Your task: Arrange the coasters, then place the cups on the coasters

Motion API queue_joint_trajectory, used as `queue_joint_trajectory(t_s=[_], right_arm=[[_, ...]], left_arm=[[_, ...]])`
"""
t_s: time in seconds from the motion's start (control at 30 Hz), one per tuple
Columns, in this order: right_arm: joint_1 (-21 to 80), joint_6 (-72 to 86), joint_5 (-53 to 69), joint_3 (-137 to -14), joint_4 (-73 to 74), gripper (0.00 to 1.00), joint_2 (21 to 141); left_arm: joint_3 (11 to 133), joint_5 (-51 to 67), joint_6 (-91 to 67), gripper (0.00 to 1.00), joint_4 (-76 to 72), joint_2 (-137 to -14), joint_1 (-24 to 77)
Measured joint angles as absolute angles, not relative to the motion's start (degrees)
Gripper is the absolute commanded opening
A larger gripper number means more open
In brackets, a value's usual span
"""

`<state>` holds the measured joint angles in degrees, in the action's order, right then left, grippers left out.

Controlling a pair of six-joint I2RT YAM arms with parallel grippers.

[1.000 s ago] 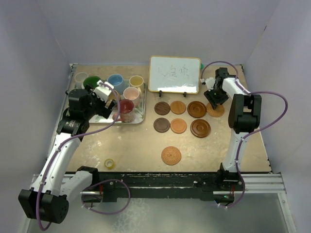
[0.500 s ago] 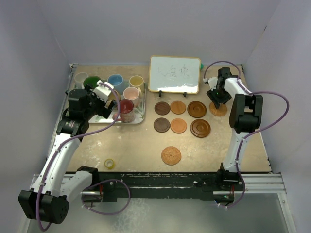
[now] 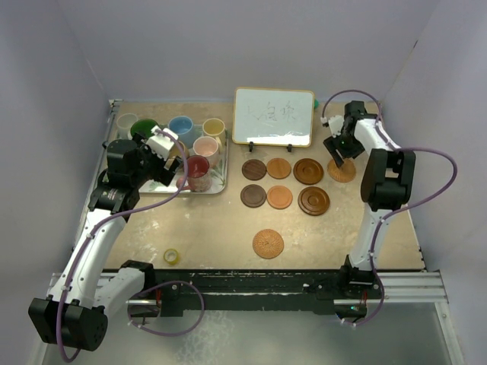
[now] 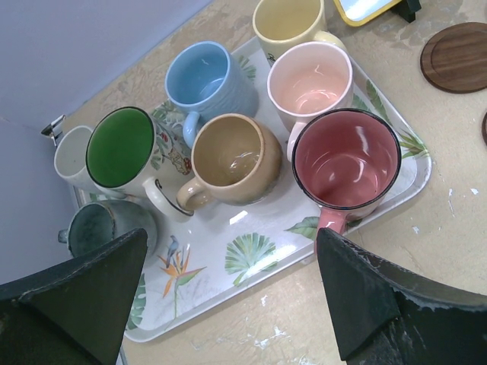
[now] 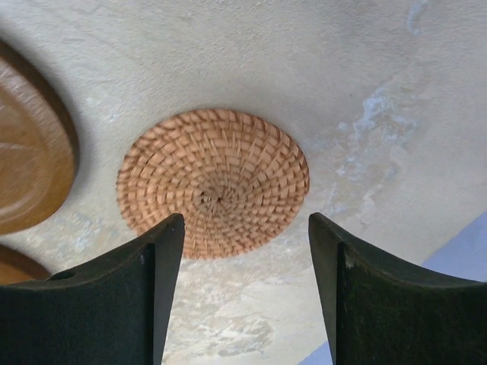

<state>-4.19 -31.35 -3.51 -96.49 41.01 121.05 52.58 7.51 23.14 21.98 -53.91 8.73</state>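
Observation:
Several cups stand on the leaf-patterned tray (image 4: 251,258): red (image 4: 346,158), pink (image 4: 310,78), yellow (image 4: 288,19), light blue (image 4: 202,76), tan (image 4: 232,156), green-lined (image 4: 122,148), white (image 4: 72,152) and grey (image 4: 103,224). My left gripper (image 4: 228,243) hangs open above the tray's near edge, holding nothing. Wooden coasters (image 3: 279,182) lie in two rows on the table. A woven rattan coaster (image 5: 213,182) lies flat at the right end of the back row (image 3: 342,171). My right gripper (image 5: 245,224) is open just above it, apart from it. Another woven coaster (image 3: 268,243) lies alone nearer the front.
A small whiteboard (image 3: 274,116) stands upright behind the coaster rows. A yellow tape roll (image 3: 173,256) lies near the front left. The tray (image 3: 221,186) sits at the back left, and the enclosure walls stand close on both sides.
My right gripper has opened wider and drawn back from the woven coaster, which now lies free on the table. The left arm has not moved.

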Motion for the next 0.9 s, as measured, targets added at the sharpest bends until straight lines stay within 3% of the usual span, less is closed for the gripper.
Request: queue_joint_trajectory(t_s=[0.13, 0.33, 0.47, 0.57, 0.67, 0.9], right_arm=[[-4.0, -31.2, -1.6, -95.2, 41.9, 0.72, 115.7], [-0.2, -31.2, 1.7, -85.0, 41.5, 0.77, 98.5], [8.4, -31.1, 4.6, -76.0, 41.0, 0.81, 88.4], [14.8, -31.1, 7.2, -70.5, 40.8, 0.86, 84.1], [21.3, -31.0, 8.8, -65.0, 40.6, 0.92, 81.0], [37.8, -30.5, 8.5, -57.9, 38.9, 0.99, 79.5]], left_arm=[[52.6, 7.7, 23.1, 0.89, 22.0, -53.9, 8.7], [52.6, 7.3, 23.1, 0.9, 21.9, -53.9, 8.7], [52.6, 6.5, 23.1, 0.92, 21.9, -53.9, 8.7], [52.6, 5.2, 23.2, 1.0, 22.1, -54.0, 8.7], [52.6, 3.7, 23.2, 0.94, 22.3, -54.0, 8.7], [53.2, 2.0, 21.9, 0.93, 22.5, -53.3, 8.7]])
